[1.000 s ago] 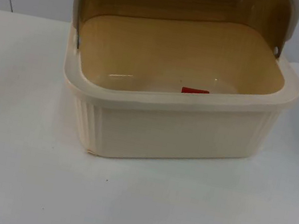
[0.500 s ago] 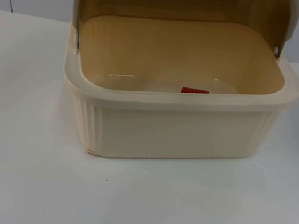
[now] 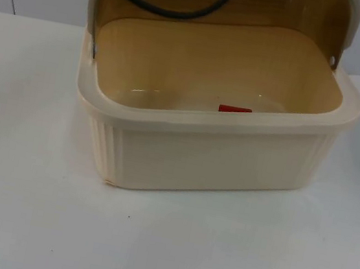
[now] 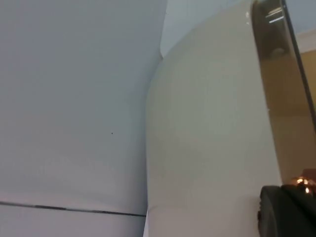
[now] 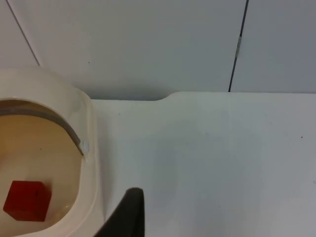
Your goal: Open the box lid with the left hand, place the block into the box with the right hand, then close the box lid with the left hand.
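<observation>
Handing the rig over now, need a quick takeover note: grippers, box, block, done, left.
Left gripper: up against the raised lid; grip unclear.
Right gripper: over the table beside the box, holding nothing in sight; waiting.
Box: mid-table, lid swung up and back, open.
Block: red, on the box floor near the front wall, also in the right wrist view.
Done: lid opened, block in.
Left: close the lid with the left arm.
</observation>
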Action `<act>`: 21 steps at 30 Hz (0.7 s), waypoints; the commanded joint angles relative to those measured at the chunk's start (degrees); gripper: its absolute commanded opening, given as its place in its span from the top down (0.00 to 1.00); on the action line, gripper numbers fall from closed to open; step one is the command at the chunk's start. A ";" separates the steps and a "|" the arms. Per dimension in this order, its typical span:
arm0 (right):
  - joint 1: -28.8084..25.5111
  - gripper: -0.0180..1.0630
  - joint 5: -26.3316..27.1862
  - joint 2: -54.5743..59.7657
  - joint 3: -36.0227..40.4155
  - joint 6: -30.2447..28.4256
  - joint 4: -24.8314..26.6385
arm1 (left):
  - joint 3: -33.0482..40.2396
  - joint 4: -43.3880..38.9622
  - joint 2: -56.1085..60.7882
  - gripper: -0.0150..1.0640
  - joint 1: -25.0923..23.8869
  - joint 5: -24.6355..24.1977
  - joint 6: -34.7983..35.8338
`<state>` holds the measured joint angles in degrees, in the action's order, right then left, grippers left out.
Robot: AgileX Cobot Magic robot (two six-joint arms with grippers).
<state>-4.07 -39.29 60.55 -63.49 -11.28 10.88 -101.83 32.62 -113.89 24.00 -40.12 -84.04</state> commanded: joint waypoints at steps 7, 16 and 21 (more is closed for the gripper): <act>0.16 0.02 -0.07 -0.11 -0.57 -0.33 -0.27 | -0.18 1.45 -0.53 0.99 -0.11 -4.17 1.47; 0.16 0.02 -0.54 -0.11 -0.57 -0.33 -0.15 | -0.06 0.30 0.57 0.99 -0.11 -6.05 6.84; 0.16 0.02 -0.54 -0.11 -0.57 -0.33 -0.15 | -0.06 -3.13 0.96 0.99 -0.11 -7.33 12.16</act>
<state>-4.07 -39.66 60.55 -63.49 -11.28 10.79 -101.96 30.64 -113.60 24.00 -45.75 -73.94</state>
